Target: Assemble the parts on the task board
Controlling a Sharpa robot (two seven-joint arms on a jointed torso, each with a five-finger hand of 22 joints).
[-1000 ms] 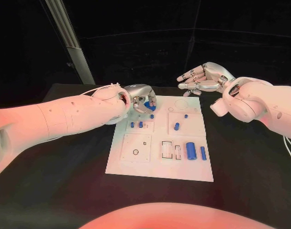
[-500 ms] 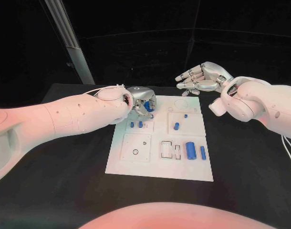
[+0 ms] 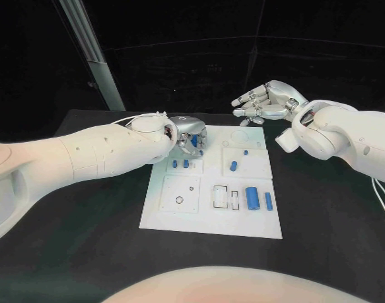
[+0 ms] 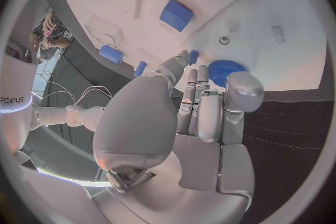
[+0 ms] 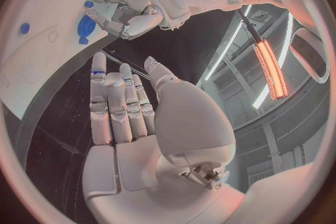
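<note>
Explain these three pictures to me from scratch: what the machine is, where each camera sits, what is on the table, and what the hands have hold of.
This is a robot with two white arms ending in silver hands. One picture looks down from its head at a black table; the two round ones come from cameras at each wrist. On the table lies the white task board, carrying small blue parts. The left hand reaches over the board's far end, fingers at a round ridged blue part; whether it grips it is unclear. The right hand hovers beyond the board, fingers apart, holding nothing.
</note>
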